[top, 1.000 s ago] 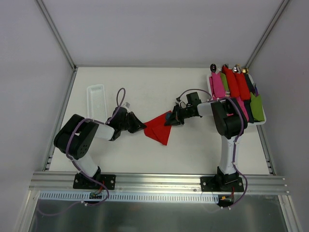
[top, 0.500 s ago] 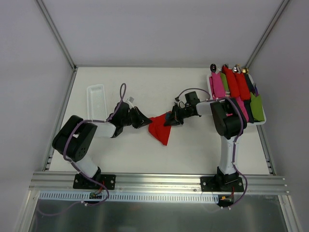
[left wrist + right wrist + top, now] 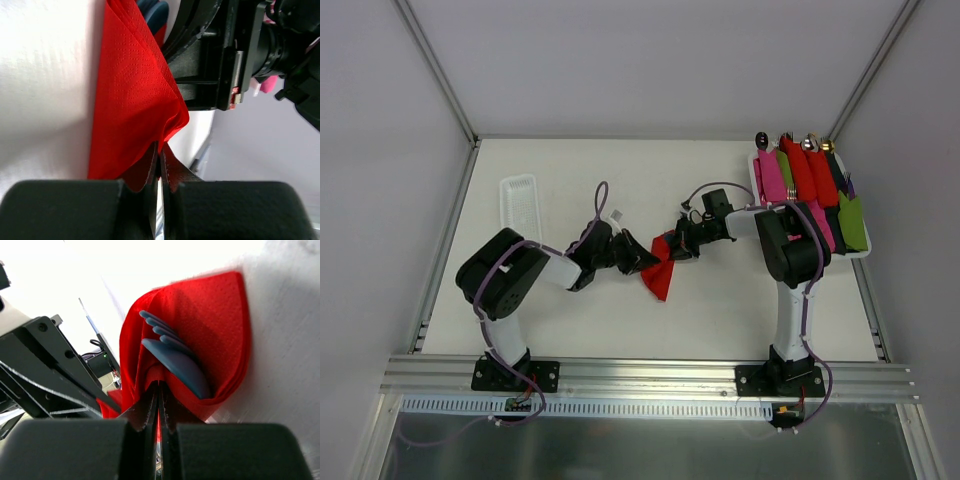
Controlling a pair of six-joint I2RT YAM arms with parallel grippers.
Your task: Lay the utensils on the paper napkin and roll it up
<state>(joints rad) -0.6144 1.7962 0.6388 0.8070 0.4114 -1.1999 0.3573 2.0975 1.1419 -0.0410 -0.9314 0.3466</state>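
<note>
Both hands were clamped tight. The left gripper [image 3: 638, 262] had its jaws pressed together on a raised fold of thin bright-red paper. The right gripper [image 3: 672, 246] was pinched the same way on the opposite edge. They faced each other, nearly meeting, over the middle of the wide white table [image 3: 720, 190].

Off at the far right corner sat a white rectangular tray [image 3: 861, 256] packed with rolled pink, red and green bundles, well away from the work. A narrow white ribbed plastic dish [image 3: 520, 205] lay on the far left, also apart from it.

Between the two hands was the paper napkin [image 3: 660, 280] itself, a plain bright-red square bunched and lifted where the jaws held it, with one corner trailing towards the near edge. From the left wrist it ran up as a folded red sheet [image 3: 130, 100] into the closed fingers [image 3: 170, 165].

Smallest were the utensils. Seen from the right wrist, a pale blue plastic fork [image 3: 157, 327] and a matching blue plastic spoon [image 3: 175, 365] lay tucked inside the red fold [image 3: 215, 325], just beyond the right gripper's tips [image 3: 158, 387].

I judged the placing step done and the wrapping under way, with the paper drawn over the cutlery. The next move would call for turning the fold over the utensils without tearing the thin paper or letting the fork and spoon slip out of the open end.
</note>
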